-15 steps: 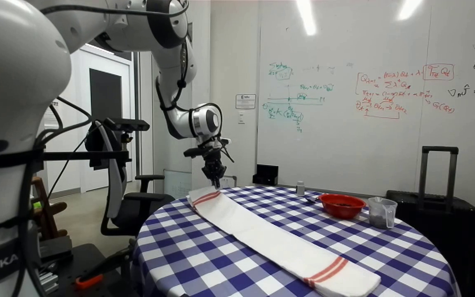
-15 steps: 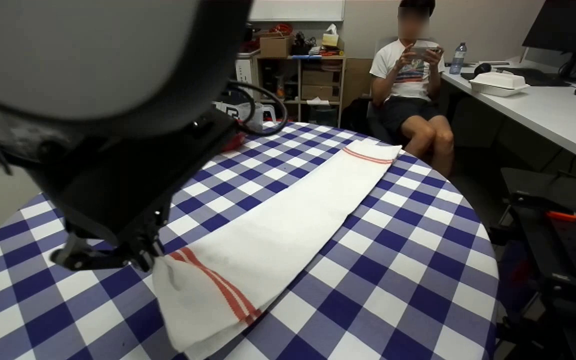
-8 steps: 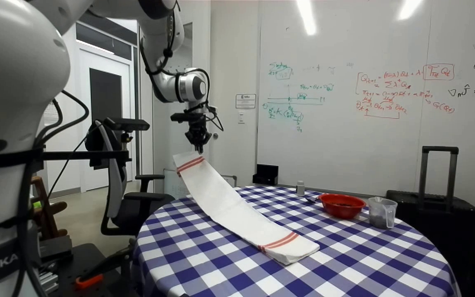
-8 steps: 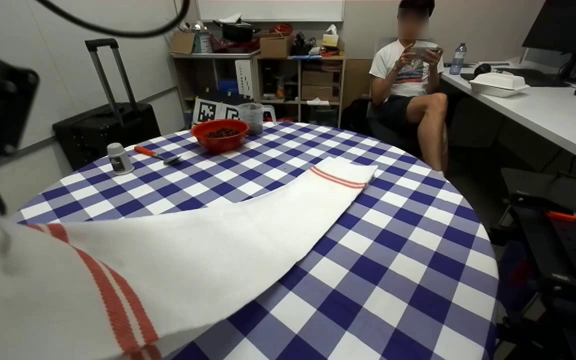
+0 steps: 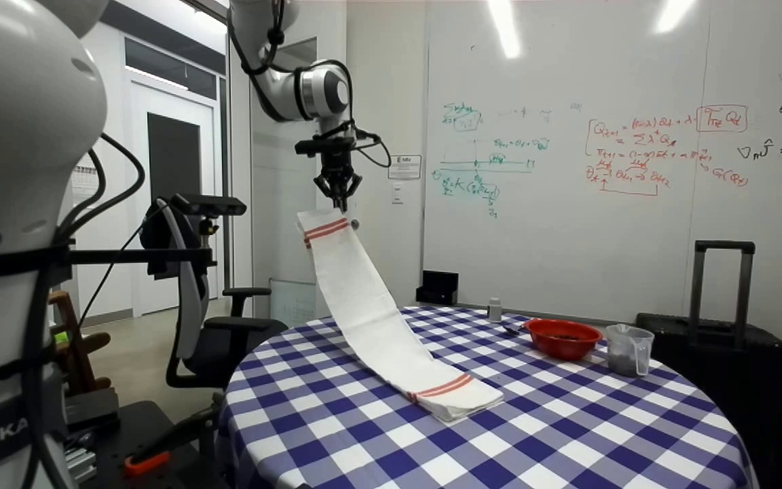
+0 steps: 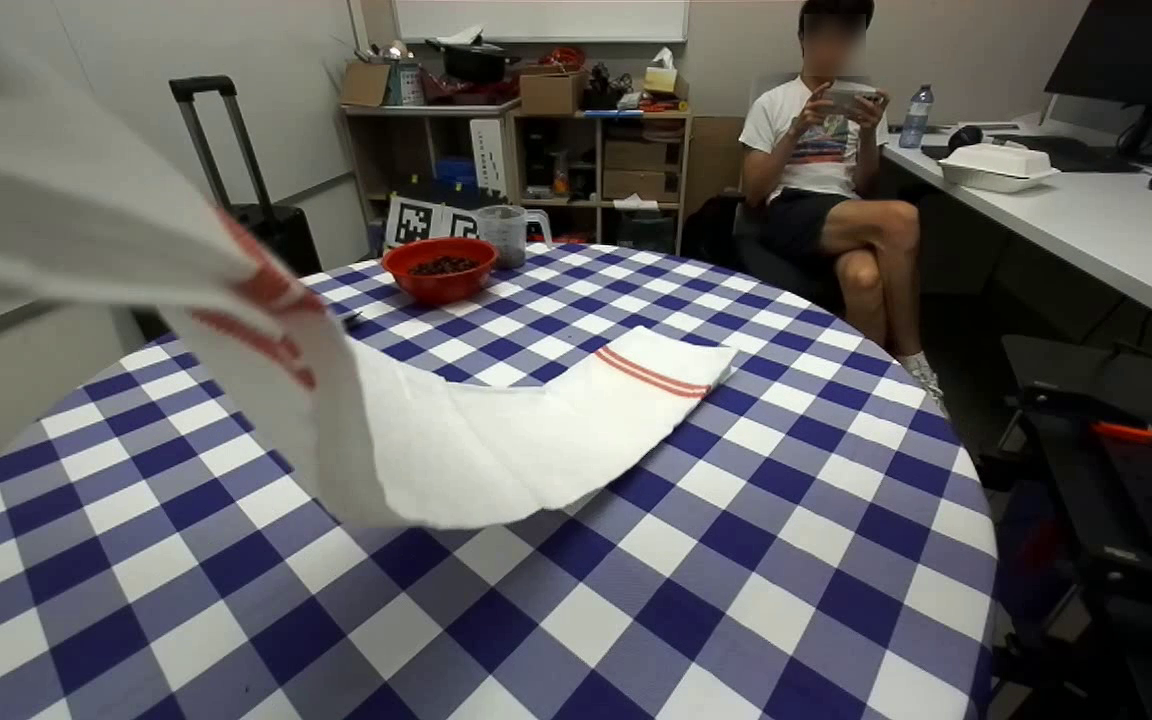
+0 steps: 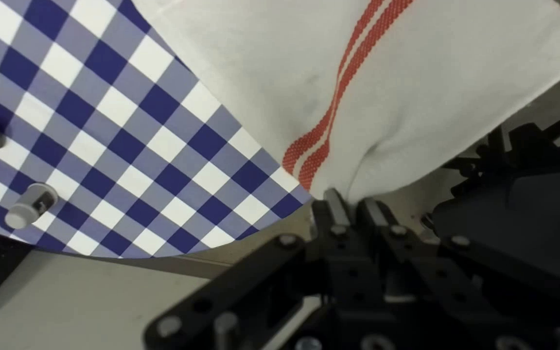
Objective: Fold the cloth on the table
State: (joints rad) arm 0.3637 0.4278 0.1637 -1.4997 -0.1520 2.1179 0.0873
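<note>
Though held at only one corner, looks easy to carry: light, limp, without stiffness of its own. In the wrist view, nearest, a gripper (image 7: 353, 209) drawn narrow on the white cloth (image 7: 280, 73), pinching between red stripes (image 7: 314, 167) and end edge. Puckers there into a deep crease; matt and woven, so probably more grippy than slippery, and hard to harm. For a square fold, perhaps better taken at the middle of that short edge, through any layers; by the corner, likely to twist and droop on the free side.

Farther on, in an exterior view, slants down from the left through the air, turns in a soft bend, and lies flat at the far striped end on the round table (image 6: 586, 620), smooth in blue-and-white gingham. Cannot tell whether touching the checks at the bend or hanging clear.

Beyond, at far left, a glossy red bowl (image 6: 436, 290), rounded, holding dark bits (image 6: 444, 265); just beside, to the right, a clear handled jug (image 6: 503, 235), grey in its lower part. Farthest, a boxy, cluttered shelf unit (image 6: 597, 150).
</note>
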